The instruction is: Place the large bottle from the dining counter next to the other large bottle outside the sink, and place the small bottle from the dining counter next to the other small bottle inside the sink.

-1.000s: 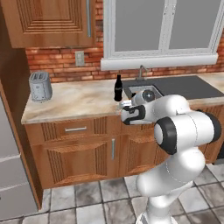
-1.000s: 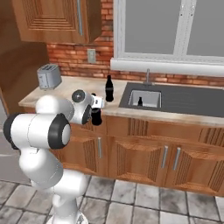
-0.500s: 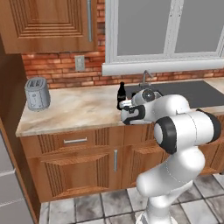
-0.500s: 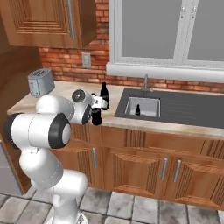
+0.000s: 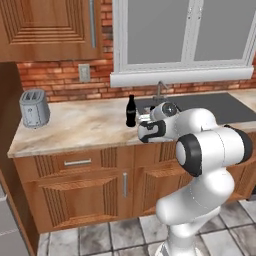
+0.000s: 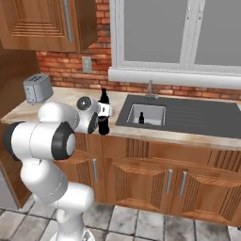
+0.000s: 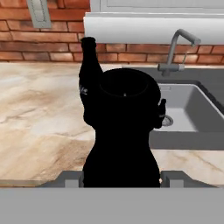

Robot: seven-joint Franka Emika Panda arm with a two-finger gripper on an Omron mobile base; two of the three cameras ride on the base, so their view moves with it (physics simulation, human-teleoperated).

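Pincer (image 7: 121, 177) first, nearest the hand camera: it is clamped on the large bottle (image 7: 124, 131), whose glossy black body rises between the two grey finger tips at 6 o'clock of the hand view and hides the middle of that view. In the right base view the same pincer (image 6: 104, 123) holds this bottle (image 6: 103, 123) upright at the front edge of the table (image 6: 197, 137), just off the sink's left end. In the left base view the hand (image 5: 150, 131) sits in front of the table edge, and the held bottle is mostly hidden behind it.

Beyond the held bottle, at about 11 o'clock from it in the hand view, the other large bottle (image 7: 89, 70) stands upright on the beige marbled table (image 7: 39, 109), outside the sink and near its left rim. The left base view shows it (image 5: 131, 111) standing free on the stone, at 10 o'clock from the hand.

To the right of both, the sink (image 6: 197, 115) lies set into the table, dark plate around a lighter basin. A small dark bottle (image 6: 141, 117) stands upright inside the basin; its colour is hard to tell. In the hand view it (image 7: 162, 114) peeks out at 3 o'clock of the held bottle.

Farther back, the curved tap (image 7: 177, 48) rises behind the basin. A grey toaster (image 5: 34, 108) sits at the table's far left, well apart from the bottles.
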